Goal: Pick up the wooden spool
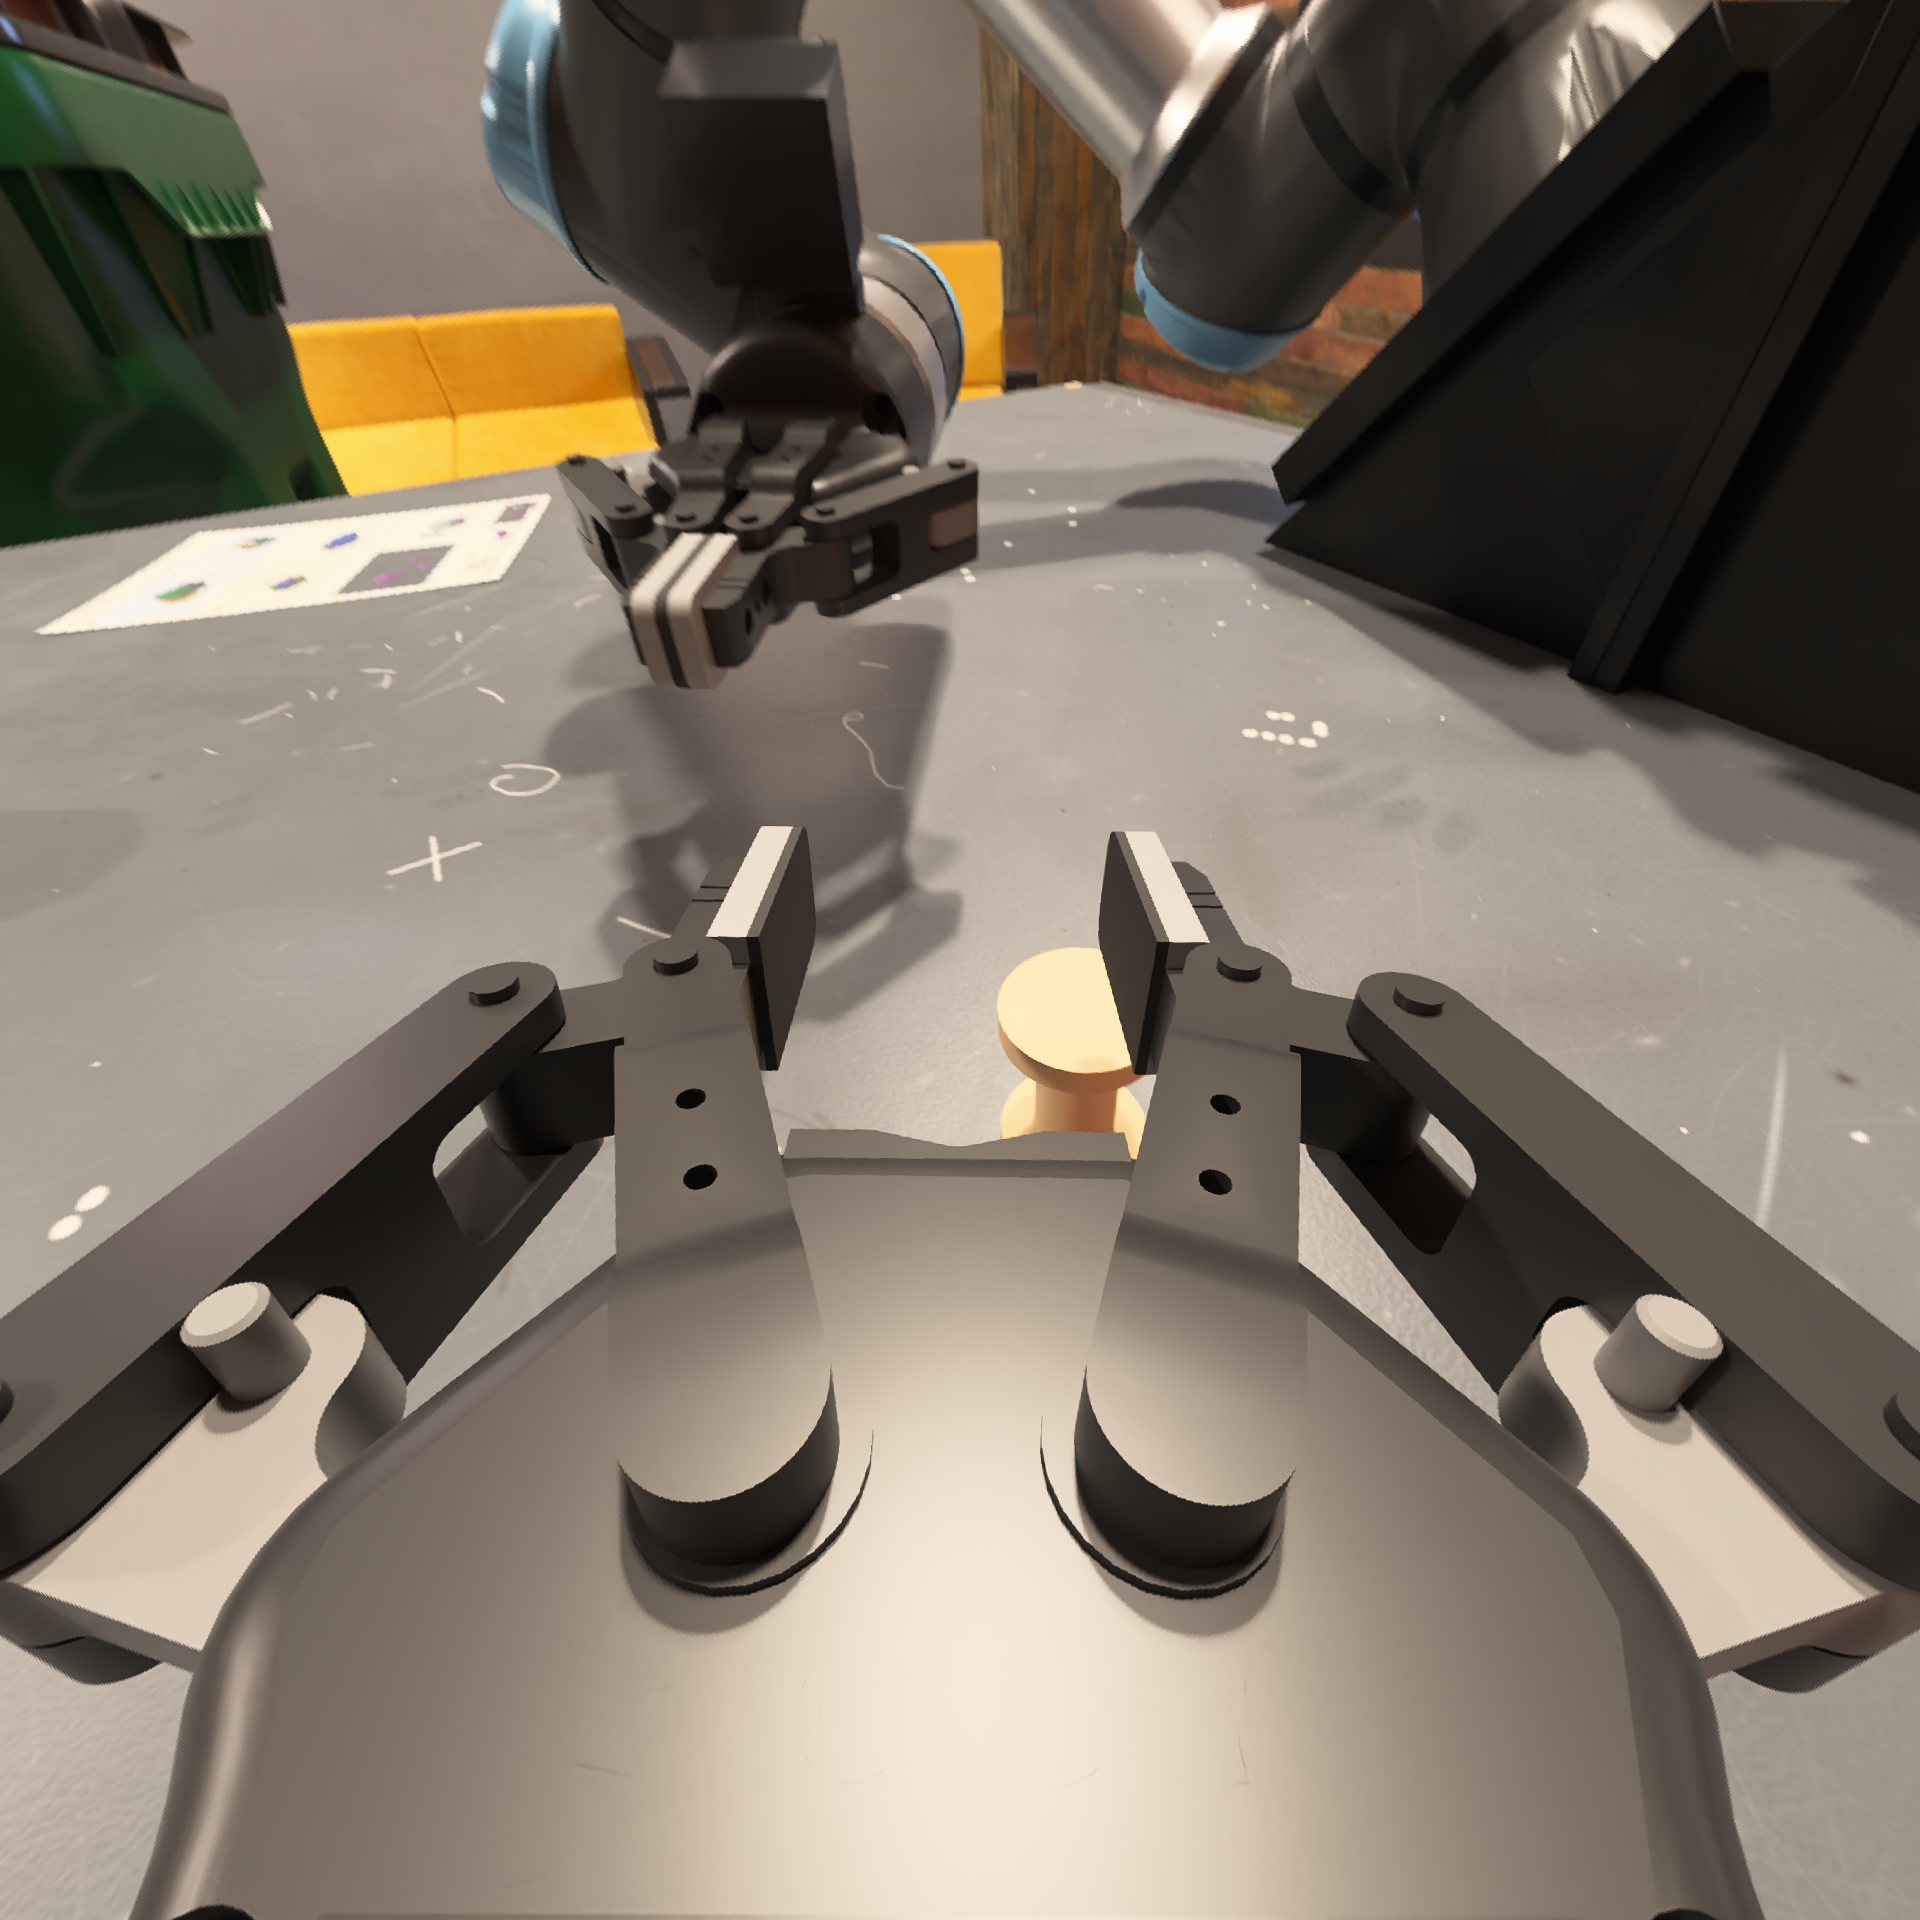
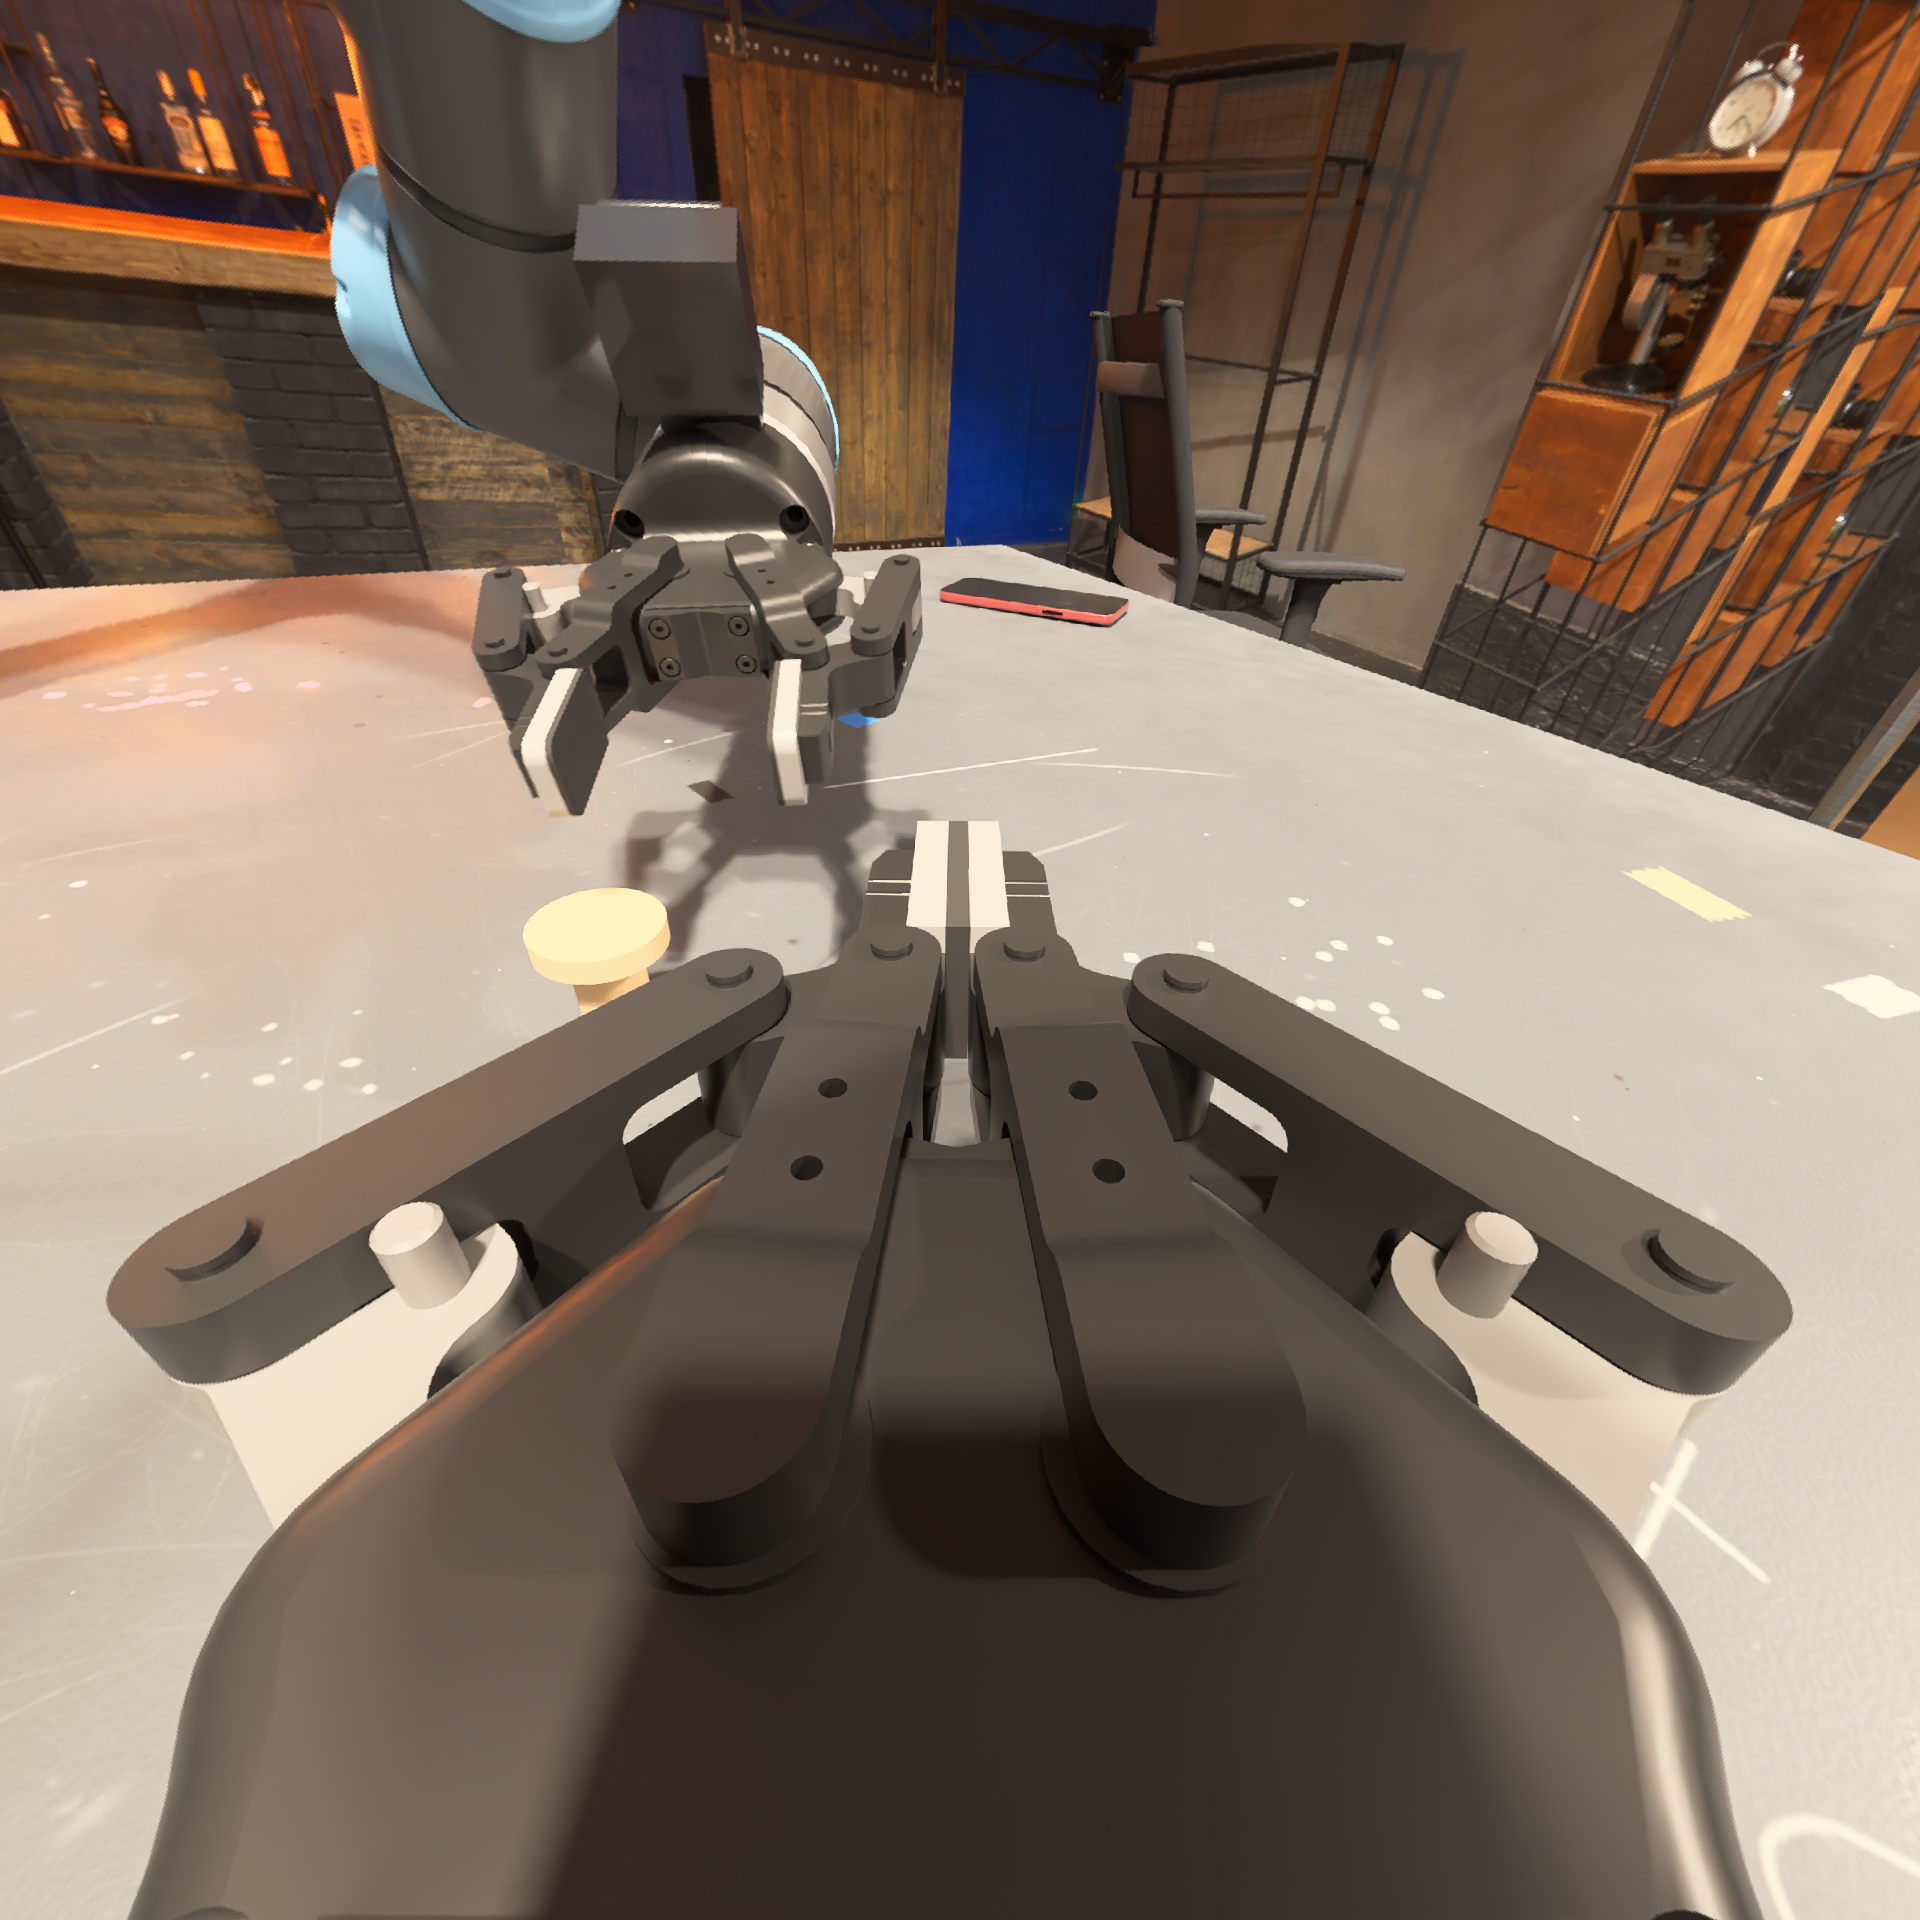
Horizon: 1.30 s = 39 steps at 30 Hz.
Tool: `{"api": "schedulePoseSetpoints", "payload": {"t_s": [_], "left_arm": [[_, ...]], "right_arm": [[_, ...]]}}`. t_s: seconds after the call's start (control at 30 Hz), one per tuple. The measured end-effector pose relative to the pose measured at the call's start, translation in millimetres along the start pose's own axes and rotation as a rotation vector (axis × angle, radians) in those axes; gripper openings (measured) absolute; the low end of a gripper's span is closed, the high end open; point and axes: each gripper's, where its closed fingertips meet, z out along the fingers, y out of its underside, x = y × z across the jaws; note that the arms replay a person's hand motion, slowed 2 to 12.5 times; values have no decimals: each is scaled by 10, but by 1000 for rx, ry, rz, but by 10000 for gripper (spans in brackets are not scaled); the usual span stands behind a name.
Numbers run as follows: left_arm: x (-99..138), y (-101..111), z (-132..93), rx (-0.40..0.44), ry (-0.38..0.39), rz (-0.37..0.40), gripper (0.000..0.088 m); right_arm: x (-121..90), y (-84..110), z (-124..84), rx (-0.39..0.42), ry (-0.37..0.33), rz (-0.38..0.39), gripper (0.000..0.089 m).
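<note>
The pale wooden spool (image 1: 1060,1029) stands upright on the grey table. In the left wrist view it is below my open left gripper (image 1: 951,914), near the right finger (image 1: 1143,935) and partly hidden by it and by the gripper body. The spool is not held. In the right wrist view the spool (image 2: 595,935) stands left of my shut, empty right gripper (image 2: 954,873), partly hidden by its left linkage. The open left gripper (image 2: 670,774) hangs above the table beyond the spool. The shut right gripper (image 1: 681,623) shows farther off in the left wrist view.
A printed sheet (image 1: 312,566) lies at the far left of the table. A black stand (image 1: 1662,468) rises at the right. A green bin (image 1: 125,312) is beyond the table's edge. A red phone (image 2: 1034,603) lies near the far edge. A tape piece (image 2: 1685,894) is at the right.
</note>
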Motion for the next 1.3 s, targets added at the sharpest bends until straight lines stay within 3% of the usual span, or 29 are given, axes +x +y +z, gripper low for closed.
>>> {"api": "schedulePoseSetpoints", "payload": {"t_s": [0.67,1.3], "left_arm": [[326,314,109,-256,109,-1,531],[341,422,162,-343,110,8,500]], "right_arm": [[11,-8,-7,8,-12,23,0],[0,5,3,-4,-22,23,0]]}}
